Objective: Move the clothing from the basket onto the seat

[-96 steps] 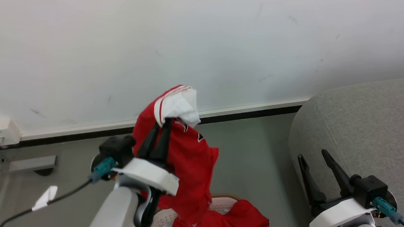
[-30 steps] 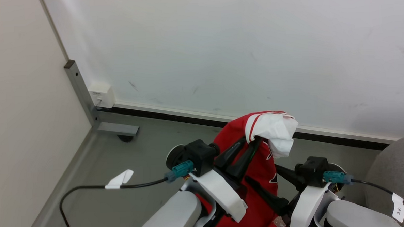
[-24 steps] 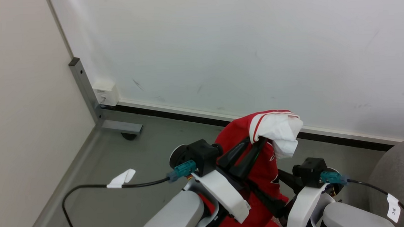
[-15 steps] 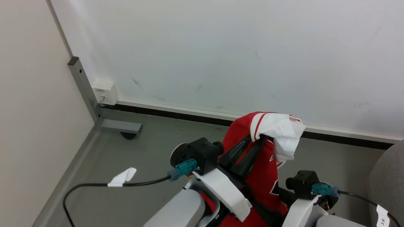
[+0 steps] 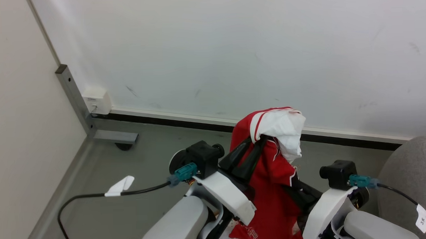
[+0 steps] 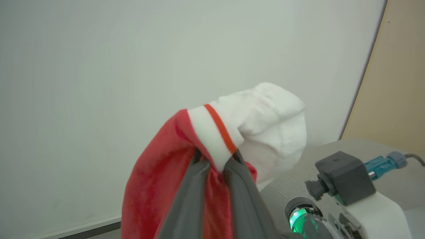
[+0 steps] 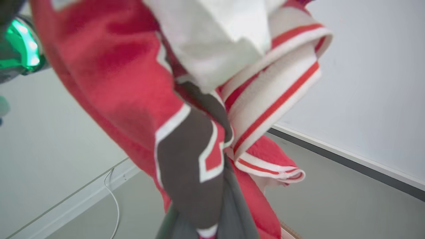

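My left gripper (image 5: 259, 142) is shut on the clothing, a red jersey (image 5: 273, 188), and holds it up by the striped trim under its white sleeve (image 5: 283, 127). In the left wrist view the closed left gripper (image 6: 215, 159) pinches that trim, and the sleeve (image 6: 269, 122) flops over the tips. My right gripper (image 5: 296, 193) reaches in from the right and is shut on the jersey lower down. The right wrist view shows this right gripper (image 7: 219, 132) clamped on fabric by the black lettering (image 7: 189, 169). The grey seat (image 5: 416, 168) is at the right edge. A brown sliver, perhaps the basket's rim (image 7: 288, 229), peeks out below.
A white wall (image 5: 231, 43) with a dark skirting strip runs across ahead, over grey floor (image 5: 146, 162). A metal post (image 5: 71, 97) with a foot and a wall socket box (image 5: 97, 100) stand in the left corner. A black cable (image 5: 94, 196) trails from my left wrist.
My right gripper, open a second ago, has closed on the jersey's hanging part. The left gripper keeps its hold. The camera has shifted slightly; earlier it had turned away from the seat.
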